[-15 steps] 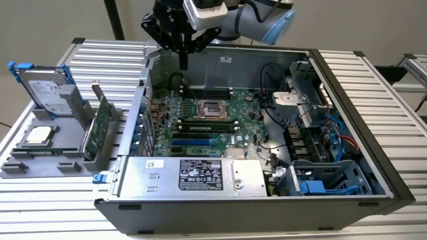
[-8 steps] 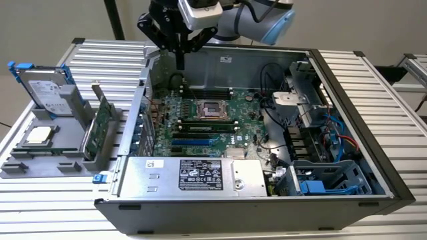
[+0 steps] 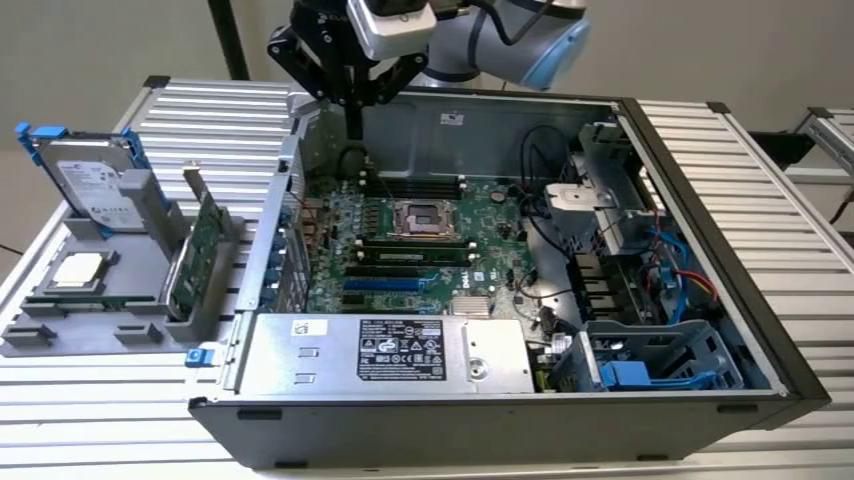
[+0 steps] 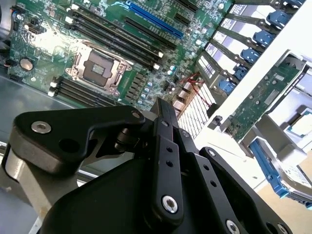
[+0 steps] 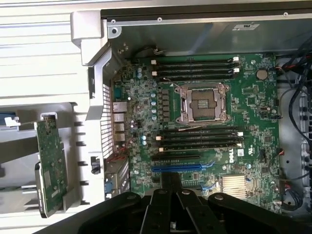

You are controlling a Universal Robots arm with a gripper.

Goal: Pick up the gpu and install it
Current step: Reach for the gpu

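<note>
Exterior view high over the case (image 3: 467, 435), both wrist views close — sharing motherboard (image 5: 253, 97)

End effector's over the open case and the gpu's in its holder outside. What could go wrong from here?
1. The end effector, shut and empty, hangs over the motherboard. The case wall stands between it and the gpu, so a low sideways move could clip that wall.
2. The gpu stands on edge in a gray holder close beside the hard drive. A slightly off approach might knock either.
</note>
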